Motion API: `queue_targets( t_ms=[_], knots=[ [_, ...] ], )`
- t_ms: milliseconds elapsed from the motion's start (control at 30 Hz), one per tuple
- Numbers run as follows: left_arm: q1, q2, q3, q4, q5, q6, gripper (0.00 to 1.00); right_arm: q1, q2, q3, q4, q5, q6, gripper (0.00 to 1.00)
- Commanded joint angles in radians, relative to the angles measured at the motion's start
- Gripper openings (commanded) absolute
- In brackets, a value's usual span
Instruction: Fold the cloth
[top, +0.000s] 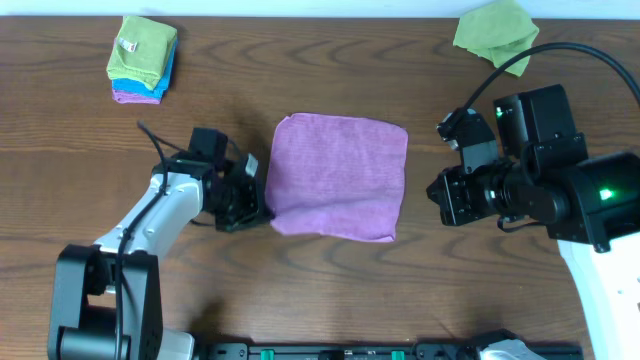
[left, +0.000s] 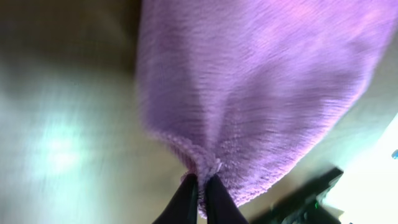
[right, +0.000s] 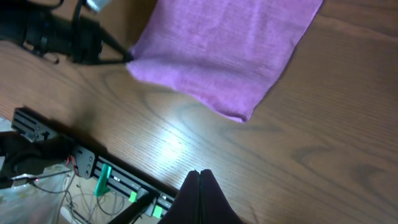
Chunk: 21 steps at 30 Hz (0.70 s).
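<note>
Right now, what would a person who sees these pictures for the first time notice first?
The purple cloth lies flat in the middle of the wooden table, with the left end effector shut on its near left corner. The right end effector is shut and empty over bare wood beside it. A stack of folded cloths sits far left, a crumpled green cloth far right.

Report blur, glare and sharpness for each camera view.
Overhead: sharp and evenly lit, the cloth crisp. Left wrist: blurred except near the fingertips, the table smeared with a pale glare patch. Right wrist: mostly sharp, with a bright reflection on the table below the cloth.
</note>
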Motion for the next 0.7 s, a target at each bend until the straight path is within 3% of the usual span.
queue_targets(
  t_ms=[0,33,233,500,533,600,667],
  knots=[
    [0.001,-0.010,0.007,-0.104,-0.026,-0.010,0.79,0.005,0.003,-0.005,0.000,-0.001,-0.016,0.01],
    [0.001,-0.010,0.007,-0.143,-0.024,-0.010,0.95,0.005,0.003,-0.005,0.000,-0.001,-0.016,0.02],
    [0.002,-0.010,0.007,-0.239,-0.096,-0.014,0.95,0.005,0.003,-0.005,0.000,-0.029,-0.016,0.02],
    [-0.001,-0.010,0.007,-0.029,-0.123,-0.025,0.98,0.005,0.003,-0.005,0.005,-0.020,-0.040,0.01],
    [-0.003,-0.010,0.007,0.003,-0.116,-0.025,0.86,0.005,0.003,-0.005,0.004,-0.019,-0.055,0.02],
    [-0.013,-0.010,0.007,0.074,-0.100,-0.034,0.34,0.005,0.003,-0.005,0.004,-0.019,-0.076,0.02],
    [-0.026,-0.009,0.007,0.142,-0.102,-0.070,0.06,0.005,0.003,-0.006,0.005,-0.014,-0.087,0.01]
  ],
)
